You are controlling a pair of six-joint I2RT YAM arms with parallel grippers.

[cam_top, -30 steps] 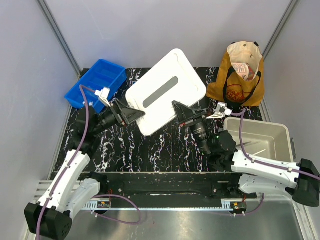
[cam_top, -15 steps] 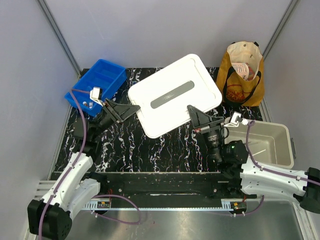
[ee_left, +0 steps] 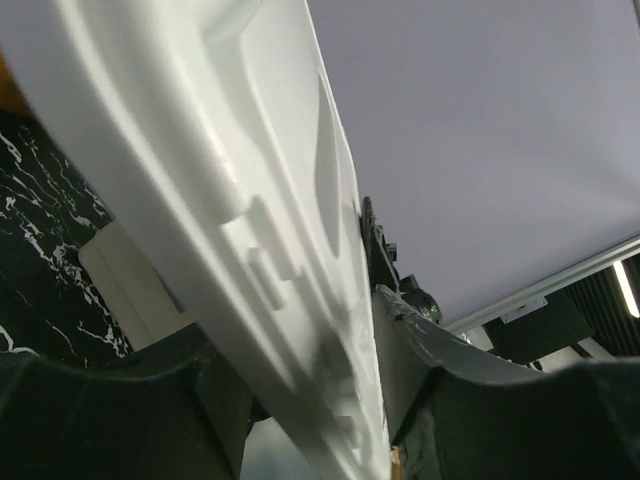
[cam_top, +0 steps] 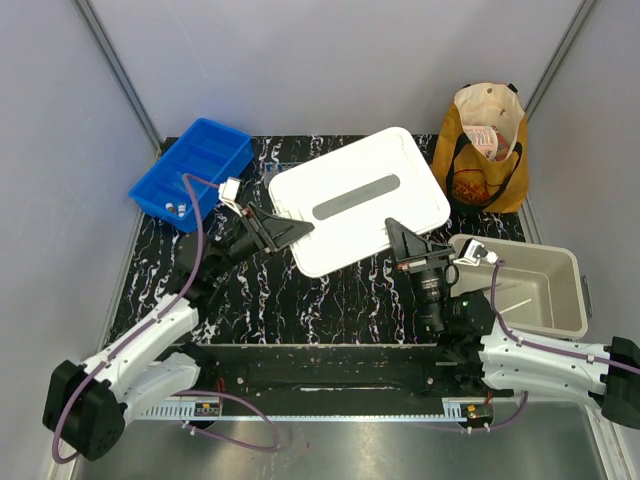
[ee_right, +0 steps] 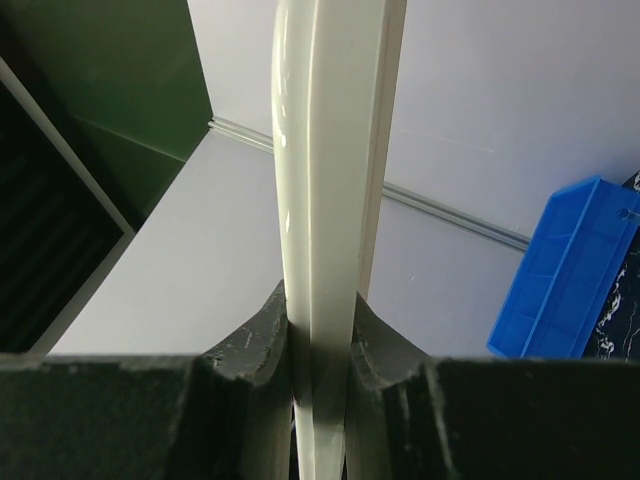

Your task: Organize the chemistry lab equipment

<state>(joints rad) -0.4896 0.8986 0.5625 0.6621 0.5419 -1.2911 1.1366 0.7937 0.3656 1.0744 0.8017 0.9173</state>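
Note:
A large white lid (cam_top: 360,195) hangs tilted over the middle of the table, between both arms. My left gripper (cam_top: 298,229) is closing on its left edge; in the left wrist view the lid (ee_left: 200,150) runs between the left gripper's (ee_left: 330,370) fingers. My right gripper (cam_top: 395,232) is shut on the lid's near edge, and the lid's rim (ee_right: 330,150) stands pinched in the right gripper (ee_right: 320,320). Two small white-capped vials (cam_top: 177,208) lie in the blue bin (cam_top: 205,155). A thin tool (cam_top: 515,300) lies in the beige bin (cam_top: 520,250).
The blue bin stands at the back left and also shows in the right wrist view (ee_right: 575,270). The beige bin sits at the right, just beyond the right wrist. A tan tote bag (cam_top: 485,150) stands at the back right corner.
The lid has swung and shifted to the right, toward the beige bin. My left gripper is closing from wide open onto the lid's left edge. The right arm moved right, keeping its grip.

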